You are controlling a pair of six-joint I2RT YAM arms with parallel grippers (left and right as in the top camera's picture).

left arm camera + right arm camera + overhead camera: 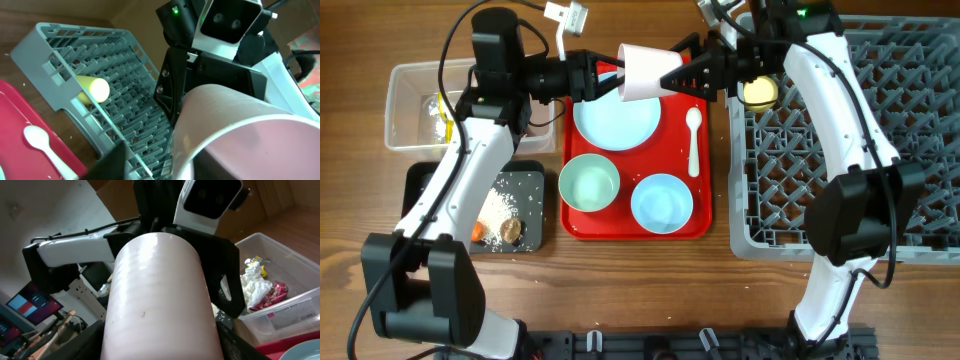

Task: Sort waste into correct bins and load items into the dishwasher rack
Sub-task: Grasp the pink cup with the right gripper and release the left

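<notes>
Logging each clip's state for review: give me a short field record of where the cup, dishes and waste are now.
pink cup: in the air above the plate, between left pincer and right pincer; whose grip bears it cannot be told
red tray: plate, two bowls, spoon
dishwasher rack: yellow cup lying inside
black bin: grains, brown lump, carrot
clear bin: wrappers, tissue
</notes>
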